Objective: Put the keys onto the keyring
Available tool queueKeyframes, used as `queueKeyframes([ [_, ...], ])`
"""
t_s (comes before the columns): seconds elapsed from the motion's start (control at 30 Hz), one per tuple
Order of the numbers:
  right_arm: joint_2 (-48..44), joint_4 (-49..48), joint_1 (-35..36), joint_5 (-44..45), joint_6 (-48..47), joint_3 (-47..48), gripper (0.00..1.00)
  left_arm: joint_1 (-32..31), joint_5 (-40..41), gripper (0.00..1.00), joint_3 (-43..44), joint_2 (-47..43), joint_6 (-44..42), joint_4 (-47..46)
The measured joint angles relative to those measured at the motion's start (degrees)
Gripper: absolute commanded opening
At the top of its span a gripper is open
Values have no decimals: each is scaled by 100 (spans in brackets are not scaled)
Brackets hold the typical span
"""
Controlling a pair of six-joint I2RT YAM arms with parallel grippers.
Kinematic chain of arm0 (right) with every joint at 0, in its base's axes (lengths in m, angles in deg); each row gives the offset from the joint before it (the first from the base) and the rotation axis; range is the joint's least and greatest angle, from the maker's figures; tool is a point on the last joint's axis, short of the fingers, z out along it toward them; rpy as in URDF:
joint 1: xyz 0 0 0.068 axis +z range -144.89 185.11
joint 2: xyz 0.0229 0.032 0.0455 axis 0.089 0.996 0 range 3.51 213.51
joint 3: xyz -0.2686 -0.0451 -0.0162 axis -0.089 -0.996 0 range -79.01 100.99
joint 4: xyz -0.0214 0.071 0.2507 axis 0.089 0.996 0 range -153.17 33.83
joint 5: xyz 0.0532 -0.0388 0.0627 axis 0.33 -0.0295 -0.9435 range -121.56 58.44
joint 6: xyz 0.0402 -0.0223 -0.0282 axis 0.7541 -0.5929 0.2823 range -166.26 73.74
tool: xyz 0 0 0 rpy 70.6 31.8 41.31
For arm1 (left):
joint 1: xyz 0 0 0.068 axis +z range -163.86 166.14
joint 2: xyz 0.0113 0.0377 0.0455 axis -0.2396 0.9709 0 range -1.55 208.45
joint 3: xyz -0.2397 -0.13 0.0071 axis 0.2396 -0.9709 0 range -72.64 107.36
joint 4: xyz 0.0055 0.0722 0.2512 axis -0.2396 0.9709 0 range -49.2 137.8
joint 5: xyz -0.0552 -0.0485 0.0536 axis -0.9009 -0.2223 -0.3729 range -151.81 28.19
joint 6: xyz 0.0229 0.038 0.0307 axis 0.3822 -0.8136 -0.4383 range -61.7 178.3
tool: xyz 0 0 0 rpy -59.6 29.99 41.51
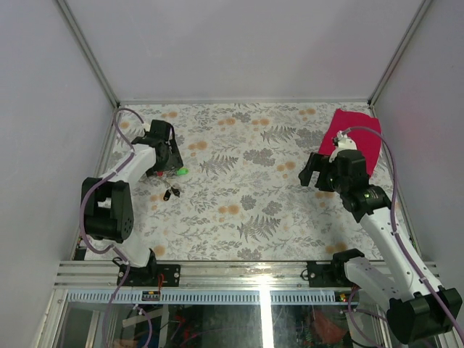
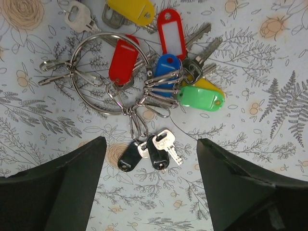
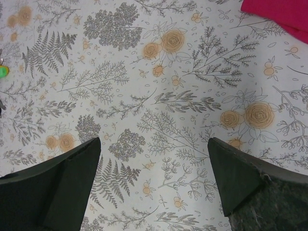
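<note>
Two grippers open, keys (image 2: 166,79) under the left one

Far left on the floral table (image 1: 246,188): keys heaped, with red, blue, green, yellow and black heads. Big keyring (image 2: 71,72) lies among them, touching. Above, left gripper (image 2: 150,149), fingers spread, holding nothing. Well apart, right gripper (image 3: 154,144) spread wide, empty, near red cloth (image 1: 360,134).

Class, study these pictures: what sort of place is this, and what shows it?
Probably a robotics lab test cell: plain panel walls enclose a floral-clothed table, a left arm and right arm are bolted to a metal rail, and keys lie ready.
</note>
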Motion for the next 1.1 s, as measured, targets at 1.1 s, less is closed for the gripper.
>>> queueKeyframes([
  [1.1,247,144,0,-894,-260,0,91,1659,-1158,46,1436,1886,-844,422],
])
